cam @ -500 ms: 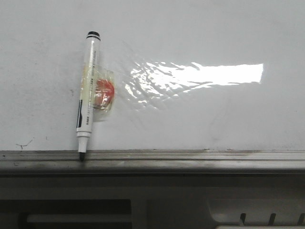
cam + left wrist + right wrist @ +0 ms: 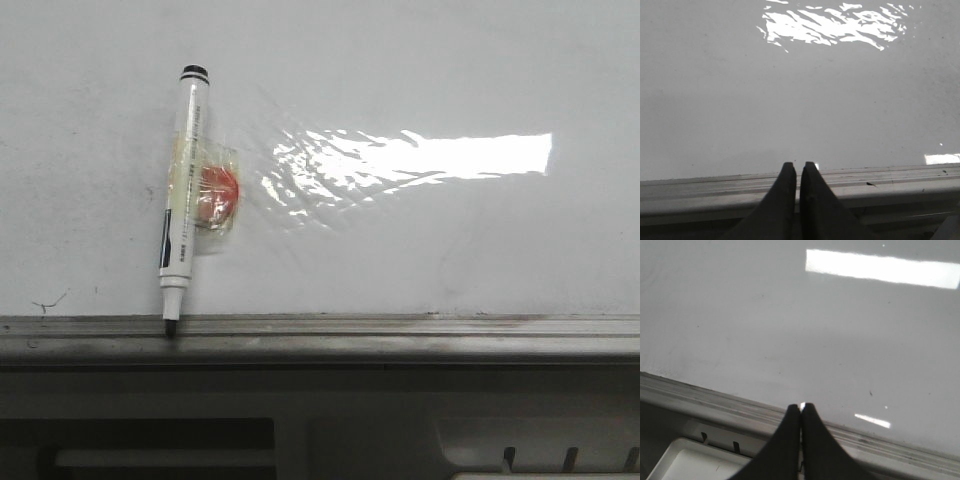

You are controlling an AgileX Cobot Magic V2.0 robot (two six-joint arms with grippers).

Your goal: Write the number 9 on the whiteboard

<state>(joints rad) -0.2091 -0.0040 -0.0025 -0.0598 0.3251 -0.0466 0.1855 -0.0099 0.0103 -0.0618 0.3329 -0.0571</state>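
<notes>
Lying on whiteboard (image 2: 420,70): uncapped marker (image 2: 182,200), both grippers closed.

Glossy whiteboard surface (image 2: 420,60) with grey metal rail (image 2: 400,338) along its near edge. A capless white marker (image 2: 181,200) lies on it, black tip touching the rail, red-centred tape wad (image 2: 213,196) alongside its barrel.

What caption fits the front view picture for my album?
An uncapped marker with a red blob taped on lies on the whiteboard, tip at the grey rail; no 9 drawn.
</notes>
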